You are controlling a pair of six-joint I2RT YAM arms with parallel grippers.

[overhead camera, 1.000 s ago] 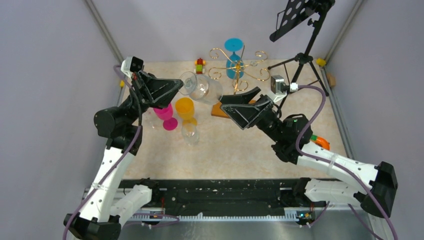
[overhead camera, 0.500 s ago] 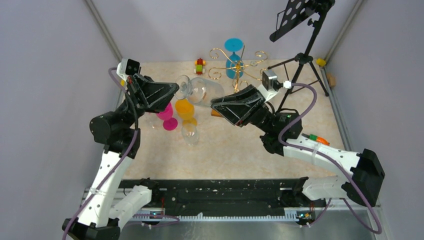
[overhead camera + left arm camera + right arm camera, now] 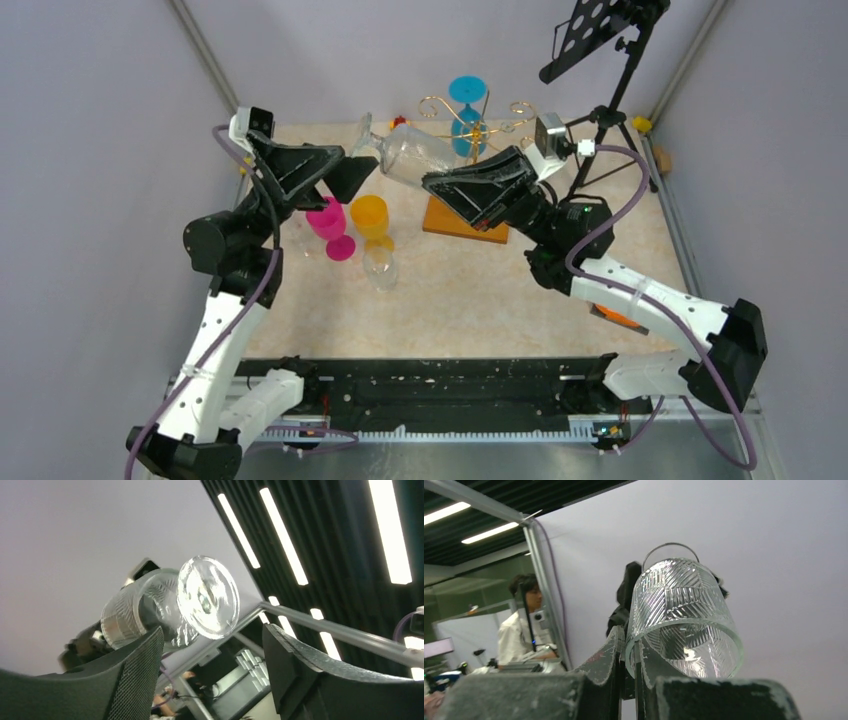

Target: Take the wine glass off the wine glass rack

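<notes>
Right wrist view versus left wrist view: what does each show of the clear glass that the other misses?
Only the right wrist view shows the right gripper shut on the rim of the clear wine glass, with the rim end nearest the camera. Only the left wrist view shows the glass's round foot facing the camera, between the open fingers of the left gripper. Both show the same glass and its cut-pattern bowl.

Pink glass (image 3: 327,218) and orange glass (image 3: 369,213) near left gripper (image 3: 350,166); wine glass rack (image 3: 455,220) seemingly close behind.
</notes>
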